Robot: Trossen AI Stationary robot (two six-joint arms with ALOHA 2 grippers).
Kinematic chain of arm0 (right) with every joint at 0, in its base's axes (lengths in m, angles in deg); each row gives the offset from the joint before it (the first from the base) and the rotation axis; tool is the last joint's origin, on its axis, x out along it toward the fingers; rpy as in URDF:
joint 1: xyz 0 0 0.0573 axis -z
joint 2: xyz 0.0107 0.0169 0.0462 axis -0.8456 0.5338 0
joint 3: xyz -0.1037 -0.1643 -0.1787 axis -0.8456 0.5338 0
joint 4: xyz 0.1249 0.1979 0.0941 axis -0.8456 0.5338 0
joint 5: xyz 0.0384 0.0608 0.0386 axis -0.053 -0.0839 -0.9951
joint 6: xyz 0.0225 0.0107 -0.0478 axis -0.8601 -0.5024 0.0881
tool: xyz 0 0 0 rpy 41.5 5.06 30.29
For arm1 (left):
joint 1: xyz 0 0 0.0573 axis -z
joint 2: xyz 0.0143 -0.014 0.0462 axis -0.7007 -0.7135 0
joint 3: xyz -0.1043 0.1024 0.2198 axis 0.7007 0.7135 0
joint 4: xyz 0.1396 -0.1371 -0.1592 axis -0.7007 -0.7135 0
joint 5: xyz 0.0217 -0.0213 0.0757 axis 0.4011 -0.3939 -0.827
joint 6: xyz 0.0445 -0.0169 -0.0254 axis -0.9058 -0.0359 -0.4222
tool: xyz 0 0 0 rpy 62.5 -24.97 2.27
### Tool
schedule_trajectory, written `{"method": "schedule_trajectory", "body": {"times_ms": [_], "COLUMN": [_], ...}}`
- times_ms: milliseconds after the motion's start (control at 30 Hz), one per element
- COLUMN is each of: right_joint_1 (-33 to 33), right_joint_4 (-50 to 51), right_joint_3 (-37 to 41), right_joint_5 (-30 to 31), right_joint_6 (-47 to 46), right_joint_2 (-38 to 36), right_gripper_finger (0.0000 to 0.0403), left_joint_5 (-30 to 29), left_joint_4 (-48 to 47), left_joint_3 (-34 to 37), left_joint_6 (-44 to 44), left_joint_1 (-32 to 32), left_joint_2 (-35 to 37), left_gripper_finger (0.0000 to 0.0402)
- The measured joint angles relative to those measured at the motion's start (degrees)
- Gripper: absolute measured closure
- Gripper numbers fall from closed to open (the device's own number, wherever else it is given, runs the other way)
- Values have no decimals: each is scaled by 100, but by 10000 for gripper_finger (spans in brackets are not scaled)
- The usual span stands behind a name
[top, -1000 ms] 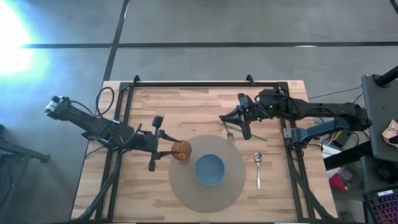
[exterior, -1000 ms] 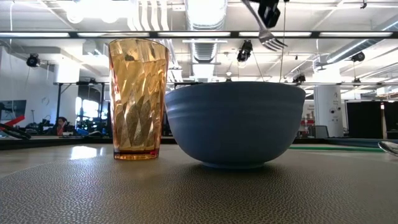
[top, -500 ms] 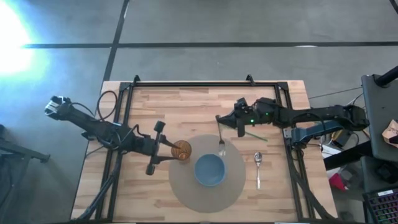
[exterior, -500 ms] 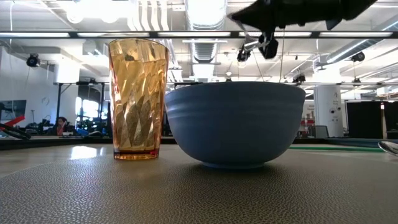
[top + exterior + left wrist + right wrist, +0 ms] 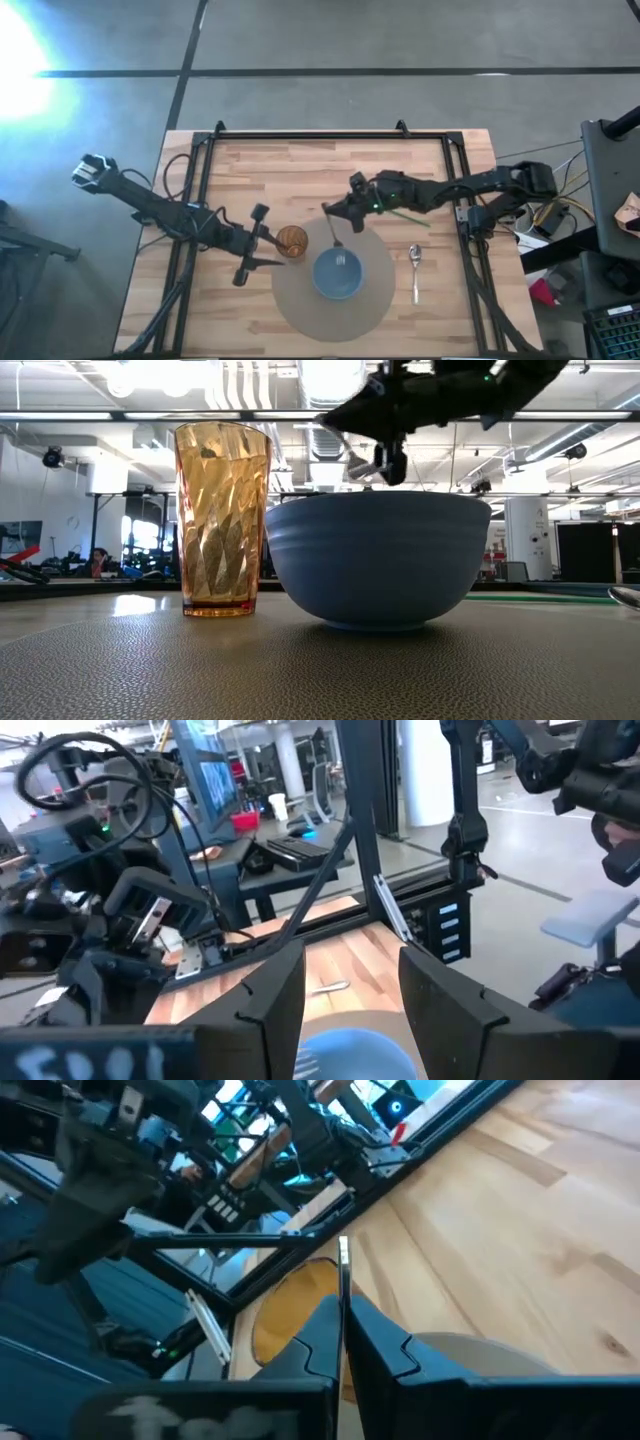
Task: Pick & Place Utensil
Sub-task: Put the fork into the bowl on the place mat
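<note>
High view: the right gripper (image 5: 334, 212) is pinched tight on the fork (image 5: 336, 240), tines over the blue bowl (image 5: 337, 275); the left gripper (image 5: 262, 240) is part open beside the amber glass (image 5: 291, 241). Low view: bowl and glass stand apart (on the mat (image 5: 300, 670)).

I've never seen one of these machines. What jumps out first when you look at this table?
Probably the right claw, pinching a fork by its handle so the tines hang over the blue bowl in the middle of a round grey mat. Next, the amber ribbed glass standing on the mat beside the bowl, with the left claw part open right next to it.
</note>
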Motion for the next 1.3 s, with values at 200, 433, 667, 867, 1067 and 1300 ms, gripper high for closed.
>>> {"method": "schedule_trajectory", "body": {"times_ms": [200,433,667,867,1067,1300], "right_joint_1": [-4,-200,-420,-582,-707,-829], "right_joint_4": [26,-60,-243,-232,-240,-260], "right_joint_3": [-144,-141,-141,-132,-132,-128], "right_joint_5": [-22,29,351,563,691,807], "right_joint_6": [-201,-334,-212,138,377,436], "right_joint_2": [412,662,777,838,841,987], "right_gripper_finger": [394,394,394,394,394,394], "left_joint_5": [25,133,144,142,142,140], "left_joint_4": [83,119,105,104,99,99], "left_joint_3": [141,136,137,142,143,145], "left_joint_6": [38,5,1,-4,-12,-13], "left_joint_1": [7,11,11,11,11,11], "left_joint_2": [-1,2,2,2,2,2], "left_gripper_finger": [235,235,235,235,235,235]}}
